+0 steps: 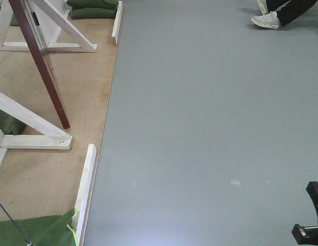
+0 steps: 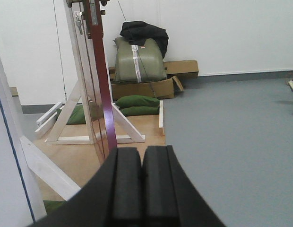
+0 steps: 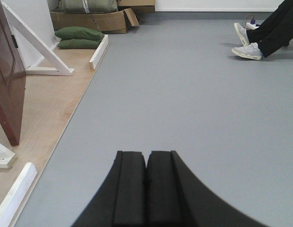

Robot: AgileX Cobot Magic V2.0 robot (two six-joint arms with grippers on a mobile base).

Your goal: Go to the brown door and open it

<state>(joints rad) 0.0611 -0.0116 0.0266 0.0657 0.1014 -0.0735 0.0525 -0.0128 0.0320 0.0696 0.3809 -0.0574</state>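
Note:
The brown door (image 2: 100, 80) stands upright in a white wooden frame on a plywood base, seen edge-on in the left wrist view, with a metal handle (image 2: 79, 21) near its top. Its lower edge shows in the front view (image 1: 43, 64) and at the left of the right wrist view (image 3: 7, 80). My left gripper (image 2: 142, 153) is shut and empty, well short of the door. My right gripper (image 3: 147, 156) is shut and empty over the grey floor.
White frame braces (image 1: 33, 130) and a low white rail (image 1: 86, 187) edge the plywood base (image 1: 72, 97). Green sandbags (image 2: 137, 104), cardboard boxes (image 2: 151, 87) and a green pack lie by the back wall. A person's legs and white shoes (image 3: 248, 49) are at the far right.

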